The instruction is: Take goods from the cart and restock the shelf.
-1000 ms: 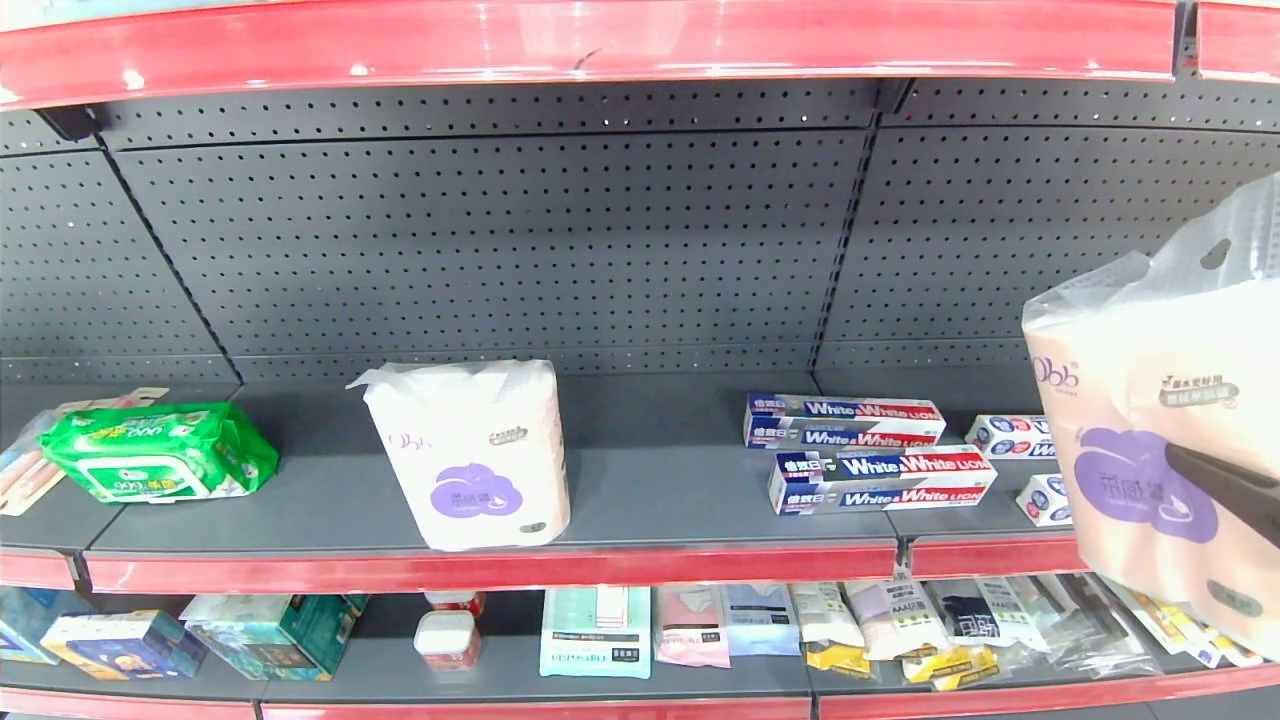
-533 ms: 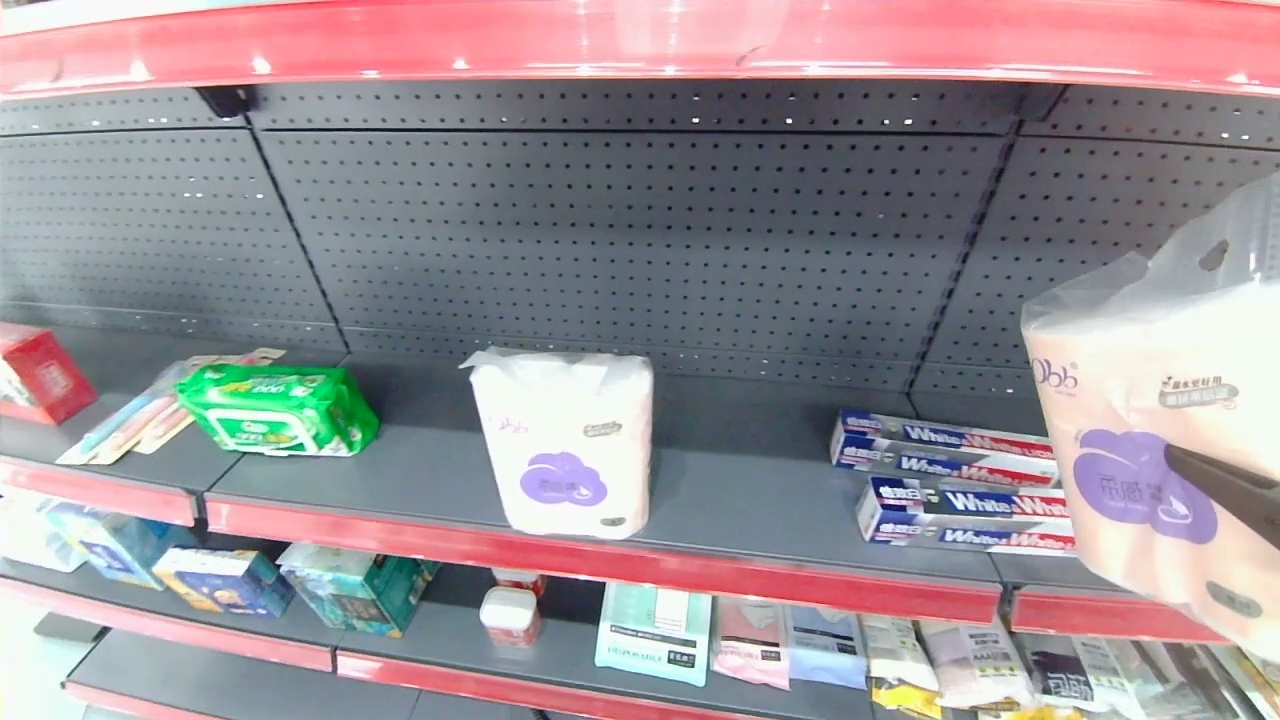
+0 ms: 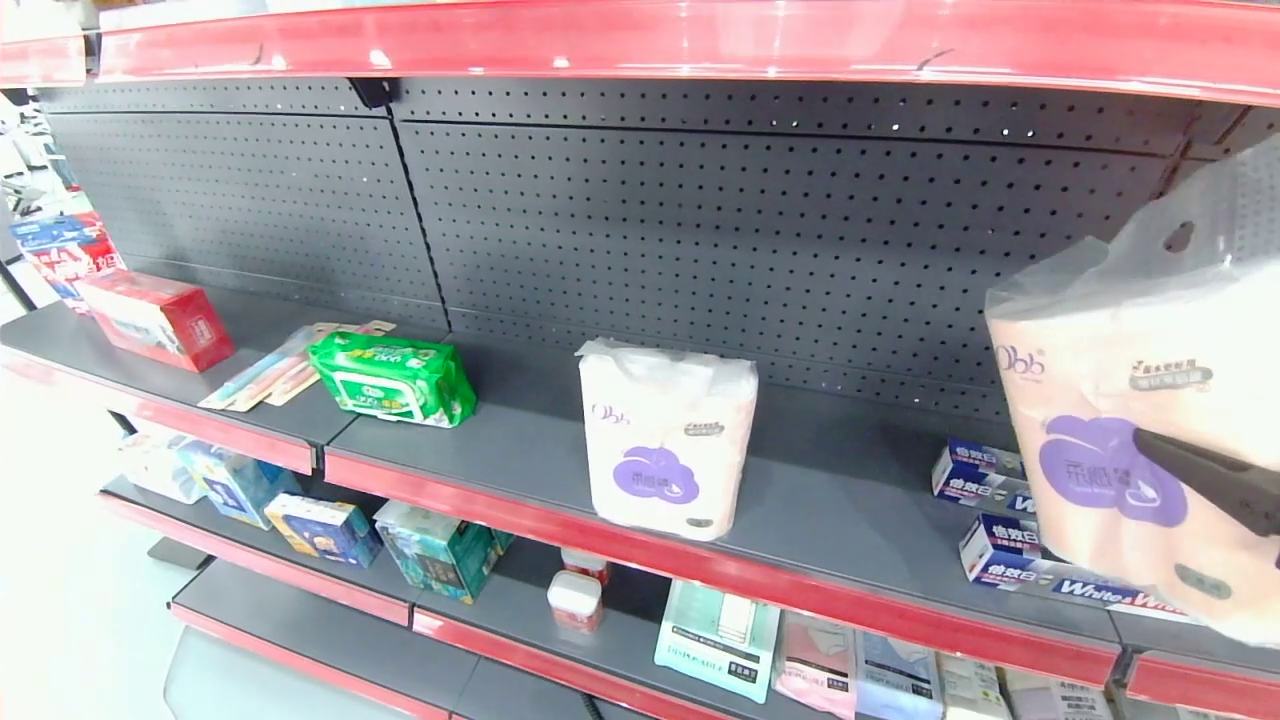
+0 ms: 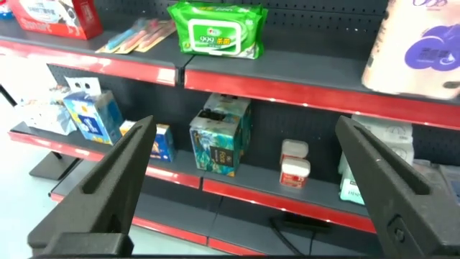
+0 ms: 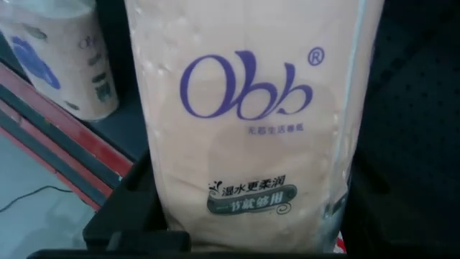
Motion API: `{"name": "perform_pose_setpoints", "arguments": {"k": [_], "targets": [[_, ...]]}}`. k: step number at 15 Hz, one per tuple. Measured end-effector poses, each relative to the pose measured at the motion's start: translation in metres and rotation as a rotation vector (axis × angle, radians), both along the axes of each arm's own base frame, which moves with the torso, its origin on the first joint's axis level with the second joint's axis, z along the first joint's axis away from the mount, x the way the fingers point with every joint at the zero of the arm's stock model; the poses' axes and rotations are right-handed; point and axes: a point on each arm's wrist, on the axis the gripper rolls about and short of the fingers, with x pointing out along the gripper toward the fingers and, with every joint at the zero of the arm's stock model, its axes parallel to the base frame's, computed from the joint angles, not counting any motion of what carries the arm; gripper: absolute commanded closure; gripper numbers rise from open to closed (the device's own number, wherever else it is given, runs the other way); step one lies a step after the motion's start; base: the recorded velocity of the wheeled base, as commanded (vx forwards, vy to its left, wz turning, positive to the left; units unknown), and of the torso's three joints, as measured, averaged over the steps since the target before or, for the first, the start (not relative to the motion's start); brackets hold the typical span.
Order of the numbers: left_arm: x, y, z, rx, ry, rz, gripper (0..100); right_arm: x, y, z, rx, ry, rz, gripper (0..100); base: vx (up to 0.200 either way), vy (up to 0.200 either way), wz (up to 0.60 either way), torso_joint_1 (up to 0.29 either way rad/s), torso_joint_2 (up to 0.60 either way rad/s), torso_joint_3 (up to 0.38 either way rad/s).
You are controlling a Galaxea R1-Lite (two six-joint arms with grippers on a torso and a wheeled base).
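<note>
Peach-toned tissue pack [image 5: 251, 122] in clear plastic wrap, purple cloud mark on its face: clamped upright between the fingers of the right tool [image 5: 244, 237], carried in the air in front of the right end of the shelf. In the head view it overlaps the toothpaste cartons [image 3: 990, 552] lying flat on that shelf.

Left tool [image 4: 244, 194]: black, jaws spread wide apart, held low in front of the lower shelf [image 3: 300, 575].

Middle shelf [image 3: 520, 515], grey deck with red front rim, from right to left:
- second tissue pack [image 3: 667, 440], white wrap, same purple mark, standing upright near the front edge, well apart from the held one;
- green wet-wipes packet [image 3: 392, 378], lying flat;
- toothbrush packs [image 3: 280, 362], flat, just beside the wipes;
- red box [image 3: 155, 318], farther left.

Lower shelf: blue boxes [image 3: 320, 528], teal box [image 3: 440, 548], small red-and-white jars [image 3: 575, 600], flat packets [image 3: 715, 640].

Rear: dark perforated back panel [image 3: 700, 220].
</note>
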Motion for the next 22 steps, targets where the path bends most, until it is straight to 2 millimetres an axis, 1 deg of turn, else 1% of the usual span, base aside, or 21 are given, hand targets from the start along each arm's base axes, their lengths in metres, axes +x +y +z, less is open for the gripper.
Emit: {"name": "perform_pose_setpoints", "arguments": {"k": [2, 4, 7, 9, 15, 17, 20, 22], "targets": [[0.0, 0.0, 0.0, 0.0, 0.0, 0.0, 0, 0.022, 0.008, 0.003, 0.055, -0.041, 0.044, 100, 0.0, 0.0, 0.0, 0.0, 0.0, 0.0], [0.0, 0.0, 0.0, 0.0, 0.0, 0.001, 0, 0.05, 0.017, 0.001, 0.087, -0.078, 0.076, 100, 0.0, 0.0, 0.0, 0.0, 0.0, 0.0], [0.0, 0.0, 0.0, 0.0, 0.0, 0.0, 0, 0.089, 0.028, -0.012, 0.149, -0.068, 0.135, 100, 0.0, 0.0, 0.0, 0.0, 0.0, 0.0], [0.0, 0.0, 0.0, 0.0, 0.0, 0.0, 0, 0.11, 0.034, -0.024, 0.175, -0.013, 0.179, 100, 0.0, 0.0, 0.0, 0.0, 0.0, 0.0], [0.0, 0.0, 0.0, 0.0, 0.0, 0.001, 0, 0.173, 0.04, -0.057, 0.199, -0.017, 0.421, 100, 0.0, 0.0, 0.0, 0.0, 0.0, 0.0], [0.0, 0.0, 0.0, 0.0, 0.0, 0.0, 0, 0.196, 0.042, -0.063, 0.204, -0.016, 0.46, 100, 0.0, 0.0, 0.0, 0.0, 0.0, 0.0], [0.0, 0.0, 0.0, 0.0, 0.0, 0.0, 0, 0.223, 0.045, -0.072, 0.208, -0.03, 0.525, 100, 0.0, 0.0, 0.0, 0.0, 0.0, 0.0], [0.0, 0.0, 0.0, 0.0, 0.0, 0.0, 0, 0.24, 0.049, -0.08, 0.211, -0.036, 0.616, 100, 0.0, 0.0, 0.0, 0.0, 0.0, 0.0]]}}
